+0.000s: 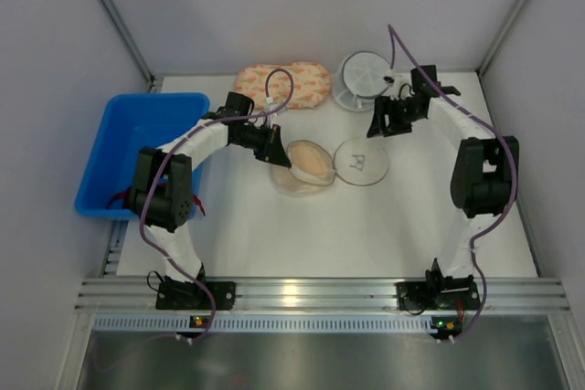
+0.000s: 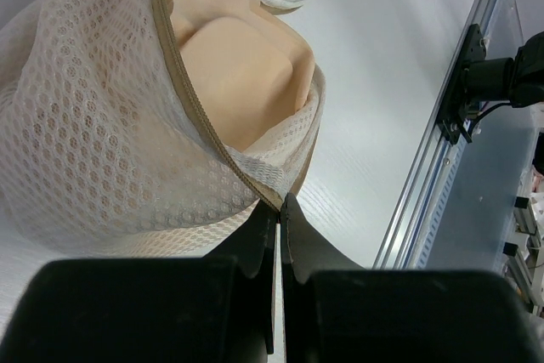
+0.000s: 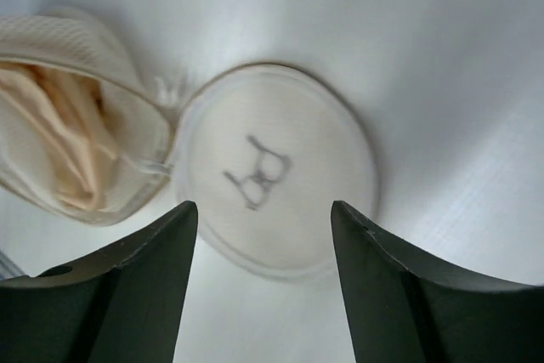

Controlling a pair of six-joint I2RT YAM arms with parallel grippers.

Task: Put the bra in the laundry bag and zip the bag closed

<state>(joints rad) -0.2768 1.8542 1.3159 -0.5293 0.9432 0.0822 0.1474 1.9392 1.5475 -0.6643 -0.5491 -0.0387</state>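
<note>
Well, my left gripper [image 2: 279,210] was pressed together on the laundry bag [image 2: 93,150], pinching the zip tape [image 2: 197,116] at the rim of the dome that held the bra [image 2: 242,74]. The bra lay folded inside that dome. The bag's marked dome [image 3: 272,167] lay flat and open on the table [image 1: 274,235] just beside it. My right gripper [image 3: 263,214] hung above the marked dome with its fingers apart, holding nothing. I judged the mesh light and floppy, likely to crumple or drag rather than hinge cleanly, and the bra soft enough to spring over the rim. The stitched rim seemed the firmest hold, and the marked dome's edge opposite the hinge looked best for folding it over.
</note>
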